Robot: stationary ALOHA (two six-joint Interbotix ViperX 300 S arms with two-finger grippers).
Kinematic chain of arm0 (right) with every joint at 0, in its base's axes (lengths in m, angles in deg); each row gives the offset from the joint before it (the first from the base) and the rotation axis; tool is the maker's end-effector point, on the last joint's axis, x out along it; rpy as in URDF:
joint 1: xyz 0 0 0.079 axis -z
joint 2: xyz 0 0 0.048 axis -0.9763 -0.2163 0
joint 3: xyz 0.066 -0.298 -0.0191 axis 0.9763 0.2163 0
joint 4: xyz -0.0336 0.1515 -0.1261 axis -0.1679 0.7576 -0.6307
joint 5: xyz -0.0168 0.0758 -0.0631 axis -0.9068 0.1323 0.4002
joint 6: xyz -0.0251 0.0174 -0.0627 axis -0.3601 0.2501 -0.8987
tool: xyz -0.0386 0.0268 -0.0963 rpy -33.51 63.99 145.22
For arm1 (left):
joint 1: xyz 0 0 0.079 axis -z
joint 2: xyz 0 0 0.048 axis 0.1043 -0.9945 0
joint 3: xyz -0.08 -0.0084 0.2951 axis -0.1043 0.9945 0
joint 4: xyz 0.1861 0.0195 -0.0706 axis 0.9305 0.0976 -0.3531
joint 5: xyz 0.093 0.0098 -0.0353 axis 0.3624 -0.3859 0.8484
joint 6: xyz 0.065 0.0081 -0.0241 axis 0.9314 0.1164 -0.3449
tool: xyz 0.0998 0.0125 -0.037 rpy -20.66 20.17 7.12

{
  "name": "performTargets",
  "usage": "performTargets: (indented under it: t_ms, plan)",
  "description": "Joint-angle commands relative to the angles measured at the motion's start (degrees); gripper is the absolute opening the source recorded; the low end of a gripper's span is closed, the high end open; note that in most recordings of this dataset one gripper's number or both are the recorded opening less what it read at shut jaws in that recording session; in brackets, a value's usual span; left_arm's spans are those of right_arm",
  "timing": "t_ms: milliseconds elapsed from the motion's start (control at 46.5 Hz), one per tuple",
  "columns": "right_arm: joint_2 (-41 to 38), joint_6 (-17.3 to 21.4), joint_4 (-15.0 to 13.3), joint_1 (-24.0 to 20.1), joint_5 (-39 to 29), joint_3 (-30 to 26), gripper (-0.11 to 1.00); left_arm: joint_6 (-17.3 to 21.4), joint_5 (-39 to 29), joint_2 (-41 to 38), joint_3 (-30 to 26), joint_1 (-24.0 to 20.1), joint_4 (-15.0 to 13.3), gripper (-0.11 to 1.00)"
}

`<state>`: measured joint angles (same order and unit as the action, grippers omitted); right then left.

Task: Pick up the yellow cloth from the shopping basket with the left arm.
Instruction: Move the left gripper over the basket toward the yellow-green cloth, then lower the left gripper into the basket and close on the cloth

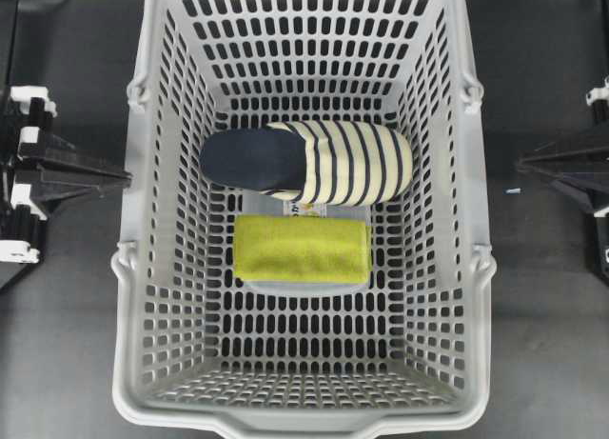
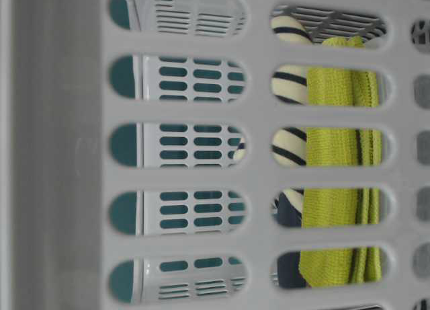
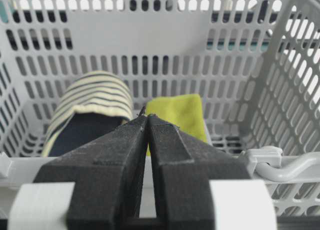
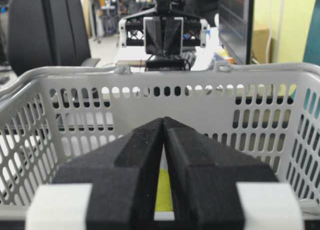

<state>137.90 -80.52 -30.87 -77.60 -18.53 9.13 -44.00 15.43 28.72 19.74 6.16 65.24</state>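
Observation:
The yellow cloth (image 1: 303,250) lies folded flat on a pale plastic package in the light-grey shopping basket (image 1: 143,268), just in front of a cream-and-navy striped slipper (image 1: 314,161). My left gripper (image 1: 124,177) is shut and empty, outside the basket's left wall at rim height. In the left wrist view its tips (image 3: 146,115) point over the rim towards the cloth (image 3: 177,113) and the slipper (image 3: 90,103). My right gripper (image 1: 521,161) is shut and empty outside the right wall. In the right wrist view (image 4: 163,119) a sliver of the cloth (image 4: 163,190) shows between the fingers.
The basket's tall slotted walls (image 3: 165,50) surround the items; its handle hinges (image 3: 272,162) sit on the rim. The table-level view looks through a wall (image 2: 255,175) at the cloth (image 2: 336,162) and slipper (image 2: 289,145). Dark table (image 1: 67,363) lies on both sides.

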Motion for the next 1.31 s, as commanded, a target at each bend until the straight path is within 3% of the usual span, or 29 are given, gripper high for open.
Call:
performTargets:
  t_ms: [0, 86, 301, 645, 731, 859, 924, 1010, 1117, 1182, 1225, 1289]
  plan:
    - [-0.44, 0.53, 0.18, -0.18, 0.35, -1.14, 0.00, -0.44, -3.16, -0.88, -4.39, -0.35, 2.46, 0.06]
    - [-0.44, 0.97, 1.23, -0.09, -0.70, -1.14, 0.00, -0.70, -9.05, -2.29, -8.61, -0.35, 2.46, 0.00]
    - [-0.62, 3.25, 1.49, 0.18, -3.52, -2.29, 0.00, -0.62, -26.46, -10.02, -21.80, 0.53, 2.46, 0.00]
    - [-0.53, 3.16, 1.23, 0.44, -7.03, -2.90, 0.00, -0.18, -41.66, -27.42, -37.09, 2.37, 2.46, 0.00]
    - [-0.35, 3.25, 1.32, 0.44, -7.03, -2.90, 0.09, -0.09, -45.09, -31.46, -40.25, 2.81, 2.46, 0.00]
    - [-0.35, 3.34, 1.32, 0.44, -6.15, -2.99, 0.42, 0.53, -50.45, -38.23, -45.97, 2.72, 2.46, 0.02]
    - [-0.44, 3.43, 1.32, 0.44, -5.98, -2.99, 0.60, 0.44, -52.38, -41.13, -47.99, 2.64, 2.46, 0.11]
    - [-0.70, 3.52, 1.41, 0.44, -5.98, -2.90, 0.78, -0.70, -55.28, -45.26, -50.36, 2.46, 2.46, 0.35]
    - [-0.79, 3.60, 1.49, 0.44, -5.98, -2.90, 0.80, -1.49, -58.18, -50.01, -52.91, 2.90, 2.46, 0.68]
    - [-0.79, 3.69, 1.49, 0.44, -5.98, -2.90, 0.79, -2.20, -59.59, -53.26, -54.32, 3.08, 2.46, 0.83]
    - [-0.79, 3.87, 1.49, 0.44, -5.98, -2.81, 0.78, -2.37, -60.03, -55.02, -54.93, 3.25, 2.46, 0.89]
    - [-0.79, 4.04, 1.41, 0.44, -5.98, -2.81, 0.78, -2.29, -60.03, -57.74, -55.99, 3.52, 2.46, 0.89]
